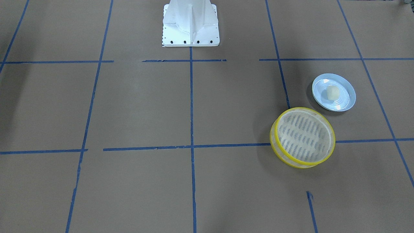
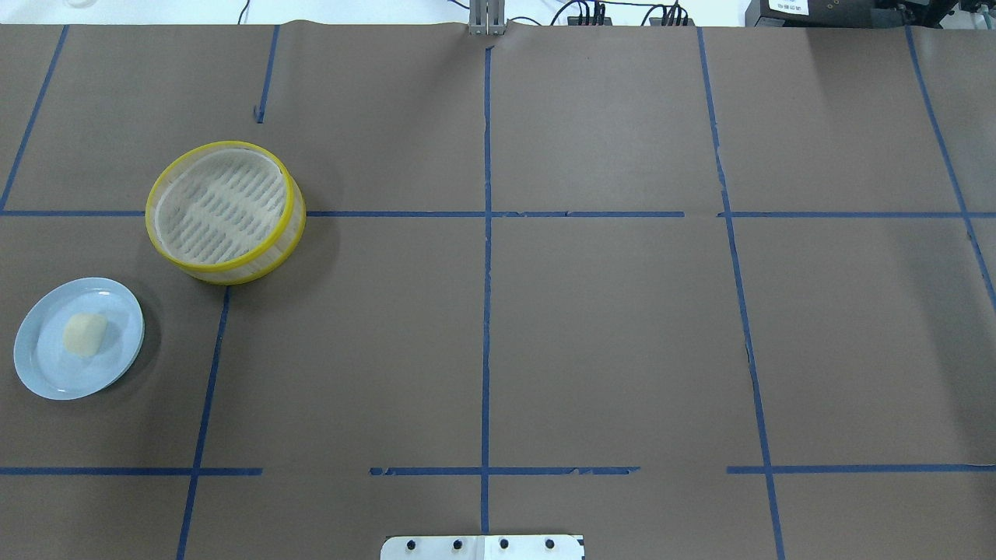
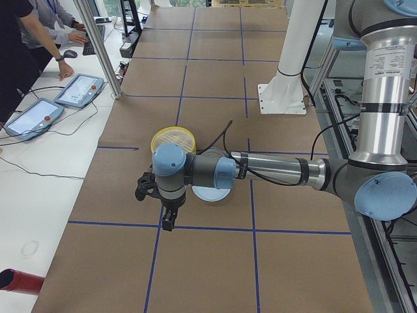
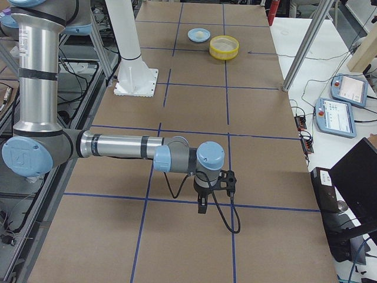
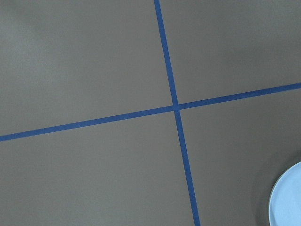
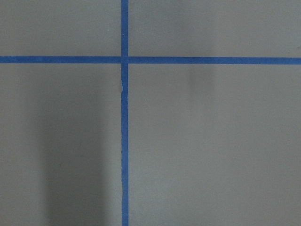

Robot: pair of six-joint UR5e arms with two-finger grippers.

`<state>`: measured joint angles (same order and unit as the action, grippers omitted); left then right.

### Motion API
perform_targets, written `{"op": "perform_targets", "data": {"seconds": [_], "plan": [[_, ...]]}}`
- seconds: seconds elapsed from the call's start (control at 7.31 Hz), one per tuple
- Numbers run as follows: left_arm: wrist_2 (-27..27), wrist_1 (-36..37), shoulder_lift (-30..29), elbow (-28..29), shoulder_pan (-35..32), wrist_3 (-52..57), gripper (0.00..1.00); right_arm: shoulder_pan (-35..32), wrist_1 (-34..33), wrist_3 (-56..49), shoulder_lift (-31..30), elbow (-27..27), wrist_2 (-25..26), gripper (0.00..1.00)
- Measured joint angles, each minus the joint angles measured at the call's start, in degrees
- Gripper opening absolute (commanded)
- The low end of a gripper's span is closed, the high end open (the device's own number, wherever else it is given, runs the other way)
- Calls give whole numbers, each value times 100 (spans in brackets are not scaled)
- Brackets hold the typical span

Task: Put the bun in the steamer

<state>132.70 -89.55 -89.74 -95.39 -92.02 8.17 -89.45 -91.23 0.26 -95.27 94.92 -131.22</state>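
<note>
The cream-white bun (image 1: 332,93) lies on a pale blue plate (image 1: 349,101) on the robot's left side; both show in the overhead view, bun (image 2: 84,334) and plate (image 2: 47,377). The yellow-rimmed steamer (image 1: 280,155) stands empty beside the plate, farther from the robot (image 2: 268,260). My left gripper (image 3: 168,222) hangs over the table near the plate (image 3: 207,195), seen only in the left side view. My right gripper (image 4: 202,207) hangs over bare table, far from the steamer (image 4: 224,47). Both grippers are open.
The white robot pedestal (image 1: 190,24) stands at the table's near-middle edge. Blue tape lines grid the brown table. The left wrist view catches the plate's edge (image 5: 289,200). Operators and teach pendants (image 3: 78,88) sit beside the table.
</note>
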Motion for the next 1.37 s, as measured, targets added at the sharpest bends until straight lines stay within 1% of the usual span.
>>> {"op": "perform_targets", "data": {"seconds": [0.55, 0.82, 0.96, 1.09, 1.23, 1.37], "plan": [[5, -38, -5, -19, 13, 10, 100, 4, 0, 0, 0, 0, 0, 100], [8, -44, -29, -139, 77, -112, 100, 6, 0, 0, 1, 0, 0, 100], [10, -54, -48, -311, 294, -558, 100, 5, 0, 0, 3, 0, 0, 100], [3, -164, -85, -604, 817, -1494, 100, 2, 0, 0, 2, 0, 0, 100], [-15, -425, -138, -860, 1429, -2509, 100, 2, 0, 0, 1, 0, 0, 100], [-28, -705, -171, -990, 1830, -3176, 100, 2, 0, 0, 1, 0, 0, 100]]}}
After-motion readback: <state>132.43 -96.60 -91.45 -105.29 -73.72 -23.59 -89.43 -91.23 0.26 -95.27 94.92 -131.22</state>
